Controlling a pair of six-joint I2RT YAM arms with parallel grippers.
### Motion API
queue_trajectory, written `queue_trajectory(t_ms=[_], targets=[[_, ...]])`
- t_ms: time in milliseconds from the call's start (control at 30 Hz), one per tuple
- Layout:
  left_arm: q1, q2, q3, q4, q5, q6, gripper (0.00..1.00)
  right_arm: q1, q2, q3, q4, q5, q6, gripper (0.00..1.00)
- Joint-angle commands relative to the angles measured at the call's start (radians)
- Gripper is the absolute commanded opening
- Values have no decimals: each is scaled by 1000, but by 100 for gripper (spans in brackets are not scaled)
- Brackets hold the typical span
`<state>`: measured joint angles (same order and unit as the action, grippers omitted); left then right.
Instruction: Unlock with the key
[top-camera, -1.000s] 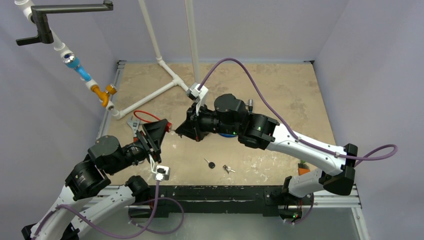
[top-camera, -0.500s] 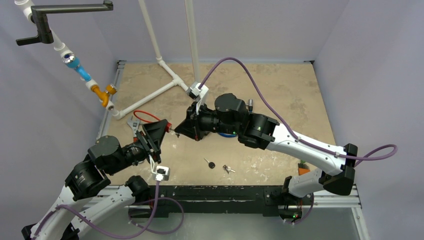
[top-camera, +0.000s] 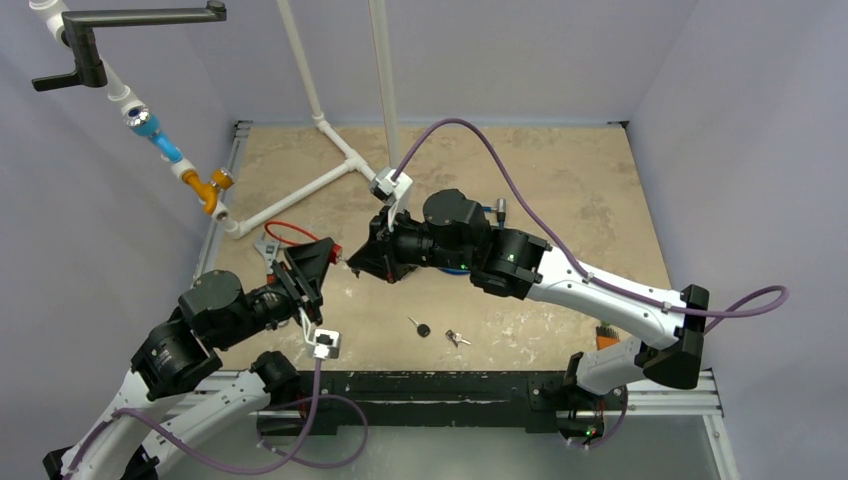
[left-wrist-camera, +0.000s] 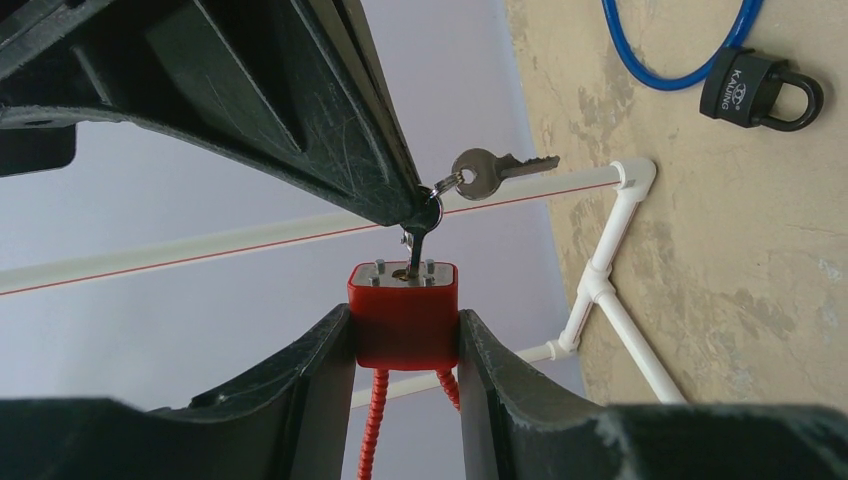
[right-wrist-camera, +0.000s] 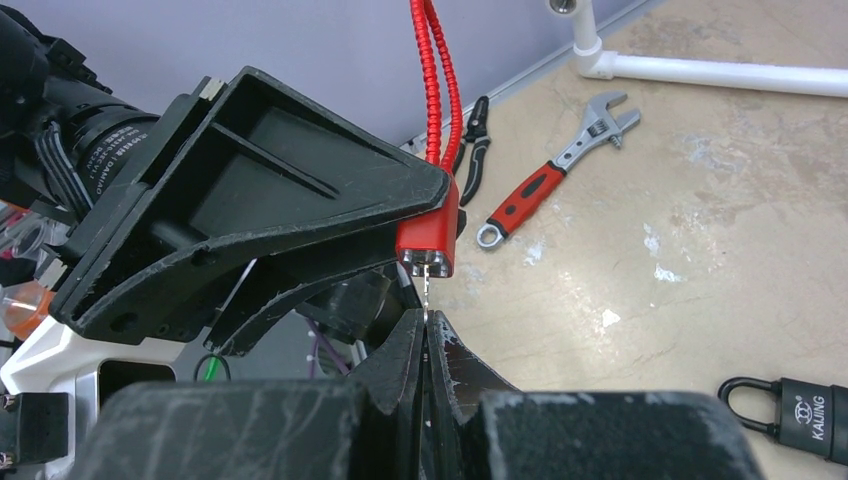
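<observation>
A red lock (left-wrist-camera: 404, 315) with a red ribbed cable (right-wrist-camera: 432, 70) sits clamped between my left gripper's (left-wrist-camera: 404, 325) fingers, keyhole end facing out. My right gripper (right-wrist-camera: 426, 325) is shut on a small key (left-wrist-camera: 413, 250), and the key's blade (right-wrist-camera: 426, 293) reaches into the keyhole. A second silver key (left-wrist-camera: 495, 170) hangs from the same ring beside the right fingertips. In the top view the two grippers meet nose to nose at the red lock (top-camera: 337, 252), above the table's left middle.
A black padlock (left-wrist-camera: 760, 88) on a blue cable lies under the right arm. A red-handled wrench (right-wrist-camera: 555, 180) and pliers (right-wrist-camera: 478, 150) lie at the left. Two loose keys (top-camera: 420, 327) (top-camera: 457, 338) rest near the front. A white pipe frame (top-camera: 320, 180) crosses the back left.
The right arm has edged slightly left toward the lock, its purple cable shifting with it. The left arm and the red lock have stayed put.
</observation>
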<state>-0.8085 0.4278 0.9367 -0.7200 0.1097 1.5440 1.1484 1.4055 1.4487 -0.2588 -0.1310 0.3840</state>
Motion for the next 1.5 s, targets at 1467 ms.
queue_trajectory(t_ms=[1467], targets=[[-47,43,36,30,-130,-13,0,19,33,-37,172,158,71,0]])
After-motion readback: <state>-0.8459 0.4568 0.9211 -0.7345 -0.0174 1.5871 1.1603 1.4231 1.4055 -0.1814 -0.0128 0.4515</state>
